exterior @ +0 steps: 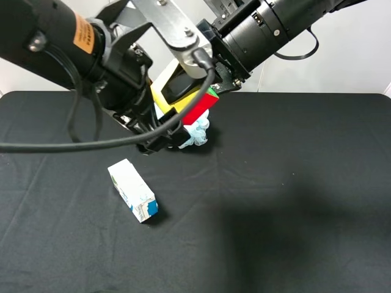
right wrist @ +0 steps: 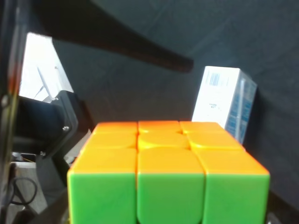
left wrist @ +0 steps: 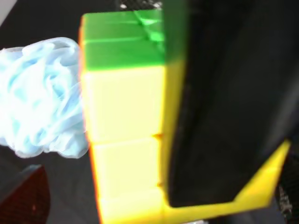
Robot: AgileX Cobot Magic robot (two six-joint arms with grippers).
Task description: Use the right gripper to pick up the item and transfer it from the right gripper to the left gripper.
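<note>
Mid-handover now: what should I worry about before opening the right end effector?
1. The cube hangs in the air between both arms. Whether the left end effector grips it is unclear, so opening the right end effector might drop it near the bath puff.
2. The arms are crowded together with a loose cable nearby, so contact or snagging seems possible.

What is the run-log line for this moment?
phase: handover | cube: aloft over puff | right gripper: jaws shut on cube | left gripper: at cube, jaws unclear | carton: lying on table
</note>
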